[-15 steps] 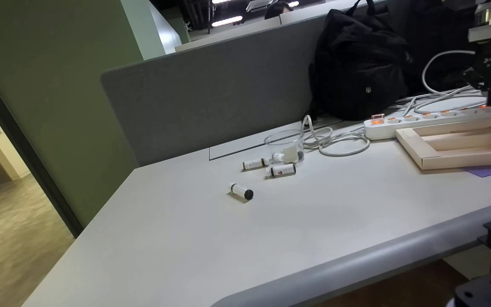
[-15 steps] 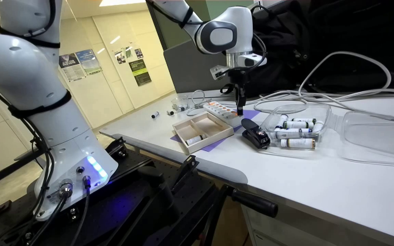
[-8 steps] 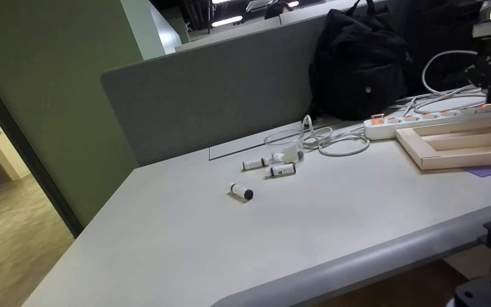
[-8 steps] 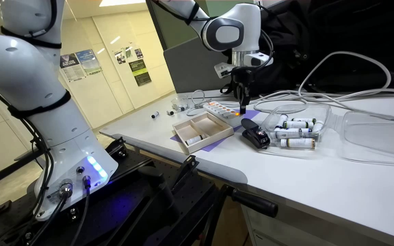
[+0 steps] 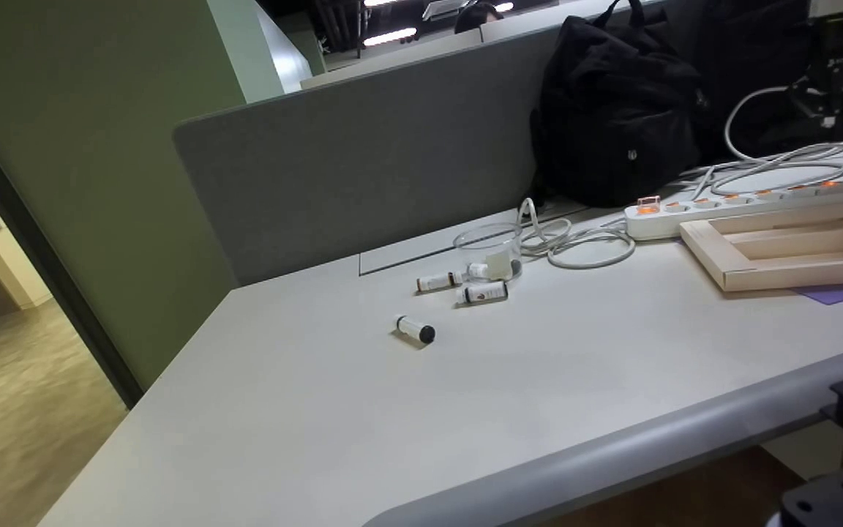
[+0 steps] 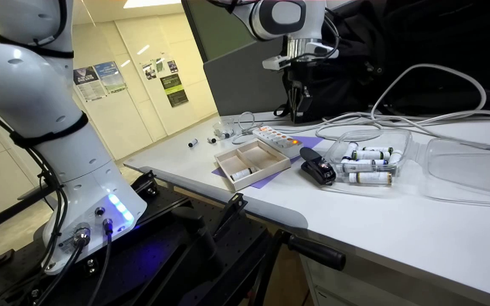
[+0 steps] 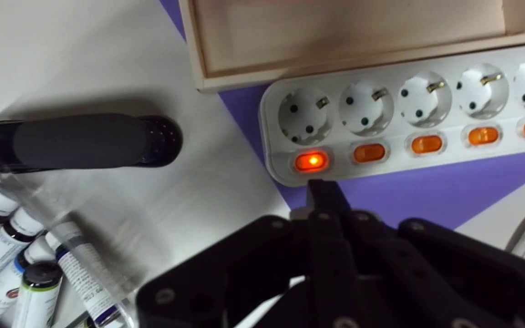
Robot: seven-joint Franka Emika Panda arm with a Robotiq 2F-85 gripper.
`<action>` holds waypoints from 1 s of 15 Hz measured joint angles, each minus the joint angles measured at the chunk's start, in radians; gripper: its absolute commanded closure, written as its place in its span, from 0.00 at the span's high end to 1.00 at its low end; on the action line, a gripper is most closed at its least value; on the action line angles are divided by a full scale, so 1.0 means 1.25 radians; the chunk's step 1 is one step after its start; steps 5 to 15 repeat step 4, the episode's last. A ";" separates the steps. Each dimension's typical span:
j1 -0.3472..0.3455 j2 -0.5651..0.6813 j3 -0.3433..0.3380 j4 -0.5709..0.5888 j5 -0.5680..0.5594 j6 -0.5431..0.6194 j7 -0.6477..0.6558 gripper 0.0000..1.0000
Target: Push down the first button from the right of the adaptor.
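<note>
Pale rectangular wooden tray (image 6: 266, 172) holds one white cylindrical bottle (image 6: 241, 174), lying. Black fabric backpack (image 5: 615, 124) stands before grey upright partition (image 5: 370, 168).

From close above the pincer (image 7: 328, 196), the wrist view looks steeply down; both exterior views look slantwise across the worktop (image 5: 282, 410) from farther off; all three share the adaptor (image 7: 401, 127) near the pincer.

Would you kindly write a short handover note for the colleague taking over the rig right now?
Gripper: shut, holding nothing, hanging clear of the adaptor.
Place: the adaptor lies beside the wooden tray, partly over the purple sheet.
Done: the end button, rightmost in both exterior views, is lit and its neighbour is unlit, so the press seems to have worked.
Left: probably just backing away; in the wrist view that button sits leftmost, so don't be misled.
</note>
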 measured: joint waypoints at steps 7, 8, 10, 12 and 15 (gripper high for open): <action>0.019 -0.062 -0.006 0.010 -0.082 -0.098 -0.014 0.29; 0.019 -0.062 -0.006 0.010 -0.082 -0.098 -0.014 0.29; 0.019 -0.062 -0.006 0.010 -0.082 -0.098 -0.014 0.29; 0.019 -0.062 -0.006 0.010 -0.082 -0.098 -0.014 0.29; 0.019 -0.062 -0.006 0.010 -0.082 -0.098 -0.014 0.29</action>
